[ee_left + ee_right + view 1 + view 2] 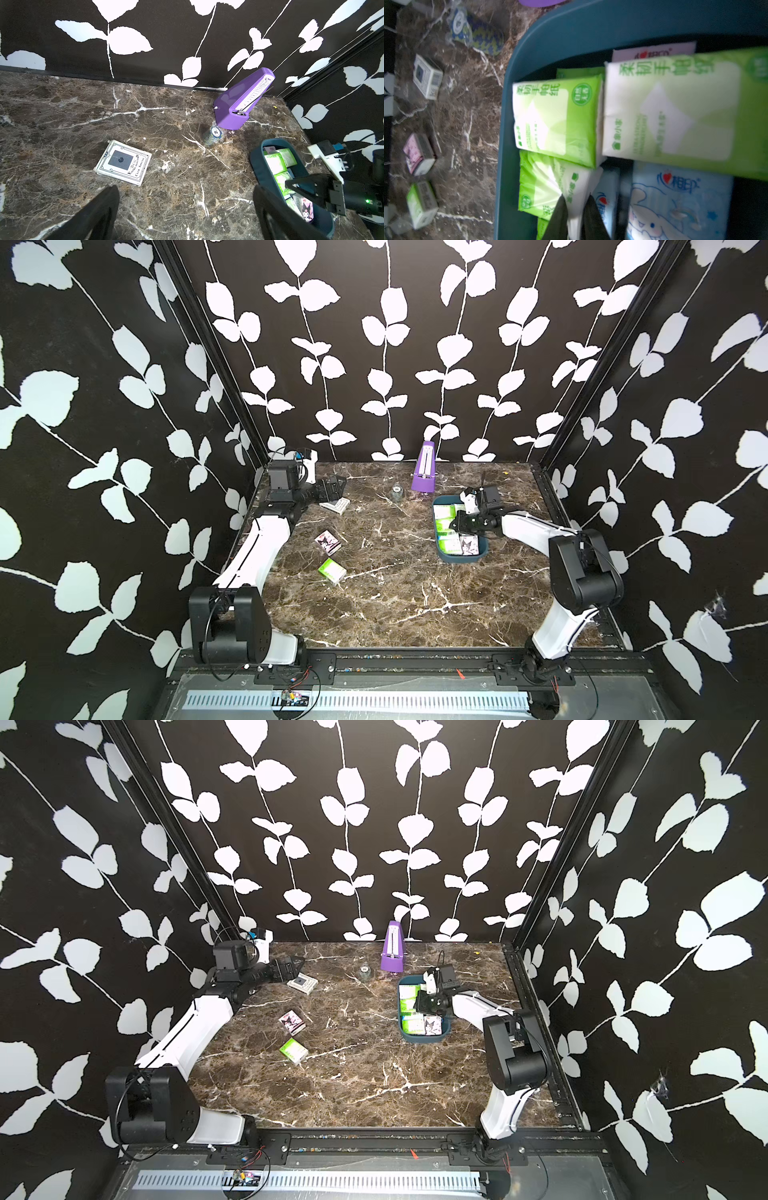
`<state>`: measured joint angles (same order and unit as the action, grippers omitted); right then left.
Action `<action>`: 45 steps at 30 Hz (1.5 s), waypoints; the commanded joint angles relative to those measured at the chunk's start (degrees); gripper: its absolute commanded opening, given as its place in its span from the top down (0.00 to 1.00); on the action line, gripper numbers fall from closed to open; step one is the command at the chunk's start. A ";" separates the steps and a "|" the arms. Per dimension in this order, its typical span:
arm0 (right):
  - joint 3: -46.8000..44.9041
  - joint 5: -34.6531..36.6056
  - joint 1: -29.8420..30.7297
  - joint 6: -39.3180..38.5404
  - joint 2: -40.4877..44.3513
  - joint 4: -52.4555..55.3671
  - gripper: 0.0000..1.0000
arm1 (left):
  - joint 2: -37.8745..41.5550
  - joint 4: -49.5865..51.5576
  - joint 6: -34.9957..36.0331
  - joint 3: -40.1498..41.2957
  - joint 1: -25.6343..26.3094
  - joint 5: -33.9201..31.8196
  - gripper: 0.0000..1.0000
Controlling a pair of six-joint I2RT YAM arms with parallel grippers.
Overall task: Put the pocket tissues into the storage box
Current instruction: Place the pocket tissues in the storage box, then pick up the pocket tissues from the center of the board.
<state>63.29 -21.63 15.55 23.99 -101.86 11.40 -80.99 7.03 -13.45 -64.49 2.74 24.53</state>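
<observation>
Right wrist view: right pincer [576,197] low inside storage box [508,145], narrowly parted astride lime packet [542,182], grip unclear.

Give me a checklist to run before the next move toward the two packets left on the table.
1. Green-white packet between the right claw's fingers lies inside the storage box: ok.
2. Right claw clear of that packet: cannot tell; its fingers closely flank the packet's end.
3. Left claw open, empty: ok.
4. All tissues boxed: not ok; loose pink packet and loose green packet lie on the table.
5. Card box apart from both loose packets: ok.
</observation>
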 commanded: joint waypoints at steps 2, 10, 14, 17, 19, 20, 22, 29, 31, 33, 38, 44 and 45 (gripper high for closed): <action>1.89 0.68 0.47 -0.77 -0.56 1.04 0.68 | 1.89 0.98 1.37 -1.69 -0.11 -0.28 0.01; 3.19 2.04 0.48 -1.48 2.73 2.83 0.49 | 1.71 1.14 1.03 -1.94 -0.15 -0.11 0.01; 3.90 4.11 0.91 -2.94 4.92 3.71 0.43 | 1.91 1.20 1.08 -1.91 -0.16 -0.34 0.01; 3.77 7.26 2.55 -5.39 6.70 3.81 0.39 | 2.31 1.99 1.69 -2.29 -0.10 -1.20 0.01; 3.60 9.86 4.26 -6.69 7.89 3.45 0.38 | 2.45 2.88 1.95 -2.70 -0.19 -2.27 0.01; 3.65 11.02 5.43 -7.39 8.47 3.07 0.37 | 2.50 3.46 2.01 -3.05 -0.19 -3.00 0.01; 4.02 12.76 8.24 -8.19 9.08 1.85 0.35 | 2.40 4.42 1.75 -3.27 -0.46 -4.04 0.01; 10.00 11.52 24.46 -10.55 1.71 -3.72 0.29 | 2.85 4.20 -1.75 -1.72 -2.73 -5.51 0.01; 14.30 10.28 28.57 -11.50 -2.66 -3.91 0.29 | 3.11 4.89 -2.65 -1.49 -3.74 -6.30 0.01; 17.80 9.06 31.80 -12.37 -6.51 -3.73 0.29 | 3.46 5.55 -2.97 -1.26 -4.53 -6.91 0.01; 25.70 5.48 38.14 -14.90 -14.67 -3.00 0.28 | 3.73 8.08 -2.62 -1.60 -5.95 -7.46 0.01; 34.43 4.56 42.92 -20.01 -21.87 2.75 0.24 | 6.23 8.74 -2.33 0.68 -6.73 -8.23 0.01; 35.94 4.44 43.22 -20.92 -22.88 4.20 0.24 | 6.67 8.74 -2.23 1.01 -6.80 -8.20 0.01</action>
<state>94.37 -16.29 58.08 7.01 -123.70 12.03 -77.56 14.35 -15.66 -64.73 -3.66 16.91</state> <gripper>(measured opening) 0.761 0.990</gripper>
